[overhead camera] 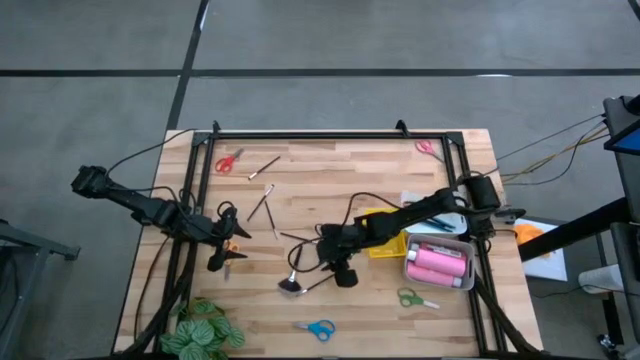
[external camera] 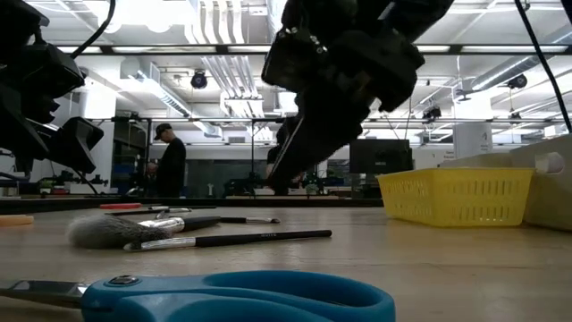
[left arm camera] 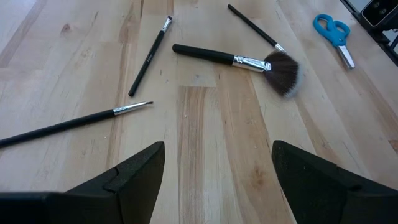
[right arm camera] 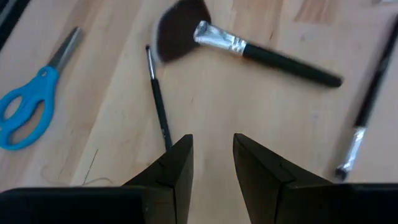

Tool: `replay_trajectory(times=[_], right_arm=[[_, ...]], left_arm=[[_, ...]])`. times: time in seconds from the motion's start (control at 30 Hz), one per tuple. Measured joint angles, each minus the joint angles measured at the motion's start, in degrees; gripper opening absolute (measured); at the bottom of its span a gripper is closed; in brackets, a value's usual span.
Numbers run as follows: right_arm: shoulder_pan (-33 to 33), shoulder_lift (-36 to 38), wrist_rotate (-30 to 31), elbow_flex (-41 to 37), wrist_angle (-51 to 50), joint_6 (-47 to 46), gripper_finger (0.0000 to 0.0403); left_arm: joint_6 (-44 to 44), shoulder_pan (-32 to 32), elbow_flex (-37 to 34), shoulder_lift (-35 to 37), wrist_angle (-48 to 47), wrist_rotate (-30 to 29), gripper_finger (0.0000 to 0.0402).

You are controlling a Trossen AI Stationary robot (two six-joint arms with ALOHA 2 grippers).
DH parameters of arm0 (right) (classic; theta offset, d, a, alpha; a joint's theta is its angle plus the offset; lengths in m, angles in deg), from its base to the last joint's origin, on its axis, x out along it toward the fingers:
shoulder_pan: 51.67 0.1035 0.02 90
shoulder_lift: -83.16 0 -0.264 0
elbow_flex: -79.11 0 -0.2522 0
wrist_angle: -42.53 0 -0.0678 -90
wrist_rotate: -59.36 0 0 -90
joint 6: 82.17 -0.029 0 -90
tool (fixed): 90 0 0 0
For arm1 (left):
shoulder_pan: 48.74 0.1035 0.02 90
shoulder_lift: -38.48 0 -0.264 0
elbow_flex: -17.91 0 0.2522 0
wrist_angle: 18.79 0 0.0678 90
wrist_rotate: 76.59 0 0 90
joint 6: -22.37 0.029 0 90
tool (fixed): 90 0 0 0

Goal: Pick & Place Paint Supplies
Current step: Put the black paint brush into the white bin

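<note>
My right pincer [right arm camera: 211, 165] hovers over the thin brush [right arm camera: 158, 102], fingers narrowly parted, empty, lined up for pickup; left pincer [left arm camera: 217, 180] waits released.

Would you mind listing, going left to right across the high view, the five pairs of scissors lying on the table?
Orange scissors → red scissors → blue scissors → green scissors → pink scissors.
</note>
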Motion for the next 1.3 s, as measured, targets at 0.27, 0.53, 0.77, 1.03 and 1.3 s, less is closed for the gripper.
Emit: replay_trajectory(times=[0.27, 0.53, 0.77, 1.03, 1.3], right_arm=[[1.77, -2.47, -0.07, 0.99, 0.16, -1.87, 0.0113], [4.60, -2.77, 1.26, 0.97, 0.50, -6.07, 0.0113], [5.26, -3.19, 2.06, 0.22, 0.22, -7.52, 0.0113], [5.02, -3.19, 3.13, -0.76, 0.08, -3.77, 0.0113], [4.94, -2.97, 7.69, -1.92, -1.21, 5.73, 0.0113]], left_arm=[[0.00, -0.01, 0.00, 0.01, -0.03, 0.01, 0.0300], [0.00, -0.01, 0.00, 0.02, -0.02, 0.00, 0.0300], [0.00, -0.01, 0.00, 0.02, -0.03, 0.00, 0.0300], [0.00, 0.00, 0.00, 0.02, -0.02, 0.00, 0.0300], [0.00, 0.00, 0.00, 0.02, -0.03, 0.00, 0.0300]])
